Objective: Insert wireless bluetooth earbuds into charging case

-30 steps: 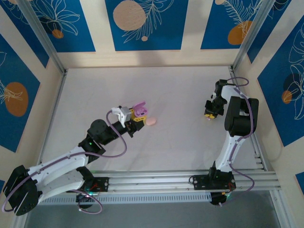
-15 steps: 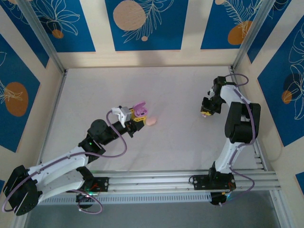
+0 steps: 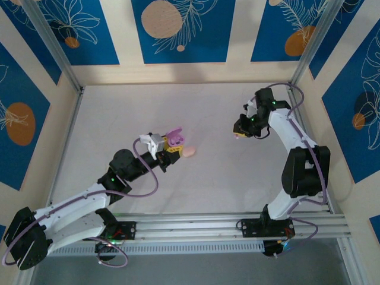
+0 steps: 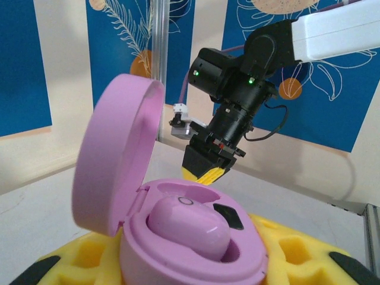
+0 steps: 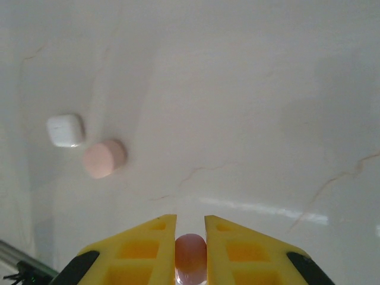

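The right gripper [image 3: 239,134] has swung leftward in the top view, its jaws pinched narrow on 1 pink earbud [image 5: 190,252]. Left of centre, the left gripper [image 3: 173,143] clamps the open purple charging case [image 4: 196,261], with another earbud [image 4: 189,228] seated inside

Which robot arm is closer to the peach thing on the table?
Left. The left fingers sit just beside the peach piece, on its left; the right fingers are well off to its right.
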